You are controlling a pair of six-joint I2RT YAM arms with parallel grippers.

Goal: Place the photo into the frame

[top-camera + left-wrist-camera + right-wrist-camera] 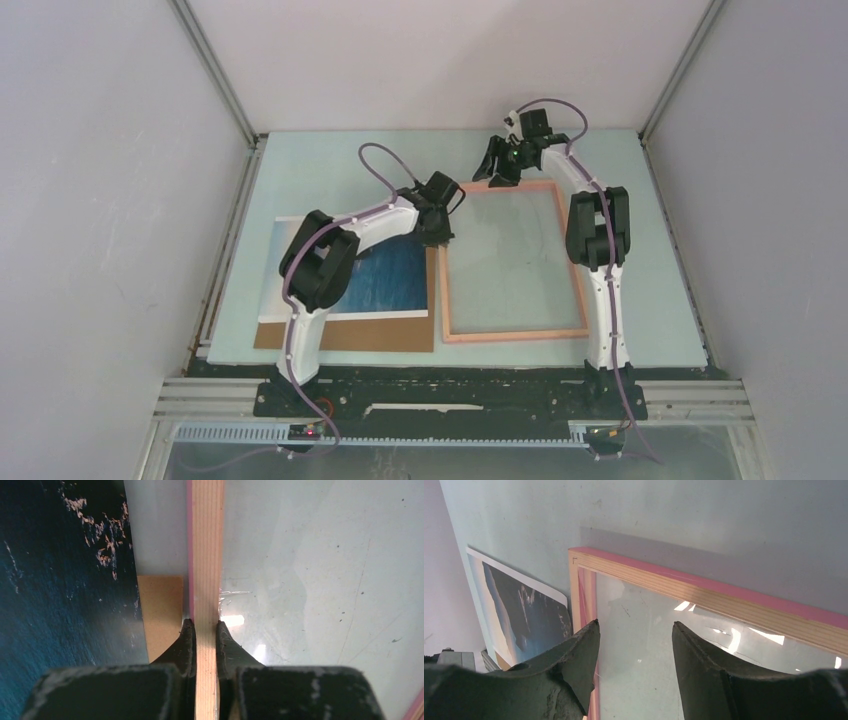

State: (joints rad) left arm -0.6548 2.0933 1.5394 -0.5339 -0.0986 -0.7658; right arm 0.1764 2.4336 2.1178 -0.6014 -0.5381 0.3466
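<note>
The frame [515, 335] is a salmon-pink wooden rectangle with a see-through middle, lying flat at centre right. The photo [395, 275], blue sea with a white border, lies face up to its left, partly under my left arm. My left gripper [440, 232] is shut on the frame's left rail [206, 555] near its far end, one finger on each side [205, 627]. The photo [60, 605] is just left of that rail. My right gripper [500, 175] is open and empty [635, 625], just above the frame's far left corner [704, 587]. The photo's corner [524, 610] shows beyond it.
A plain brown cardboard sheet [350, 335] lies under the photo, showing along its near edge and beside the frame rail [160, 610]. The pale green mat [330, 160] is bounded by metal rails and white walls on three sides.
</note>
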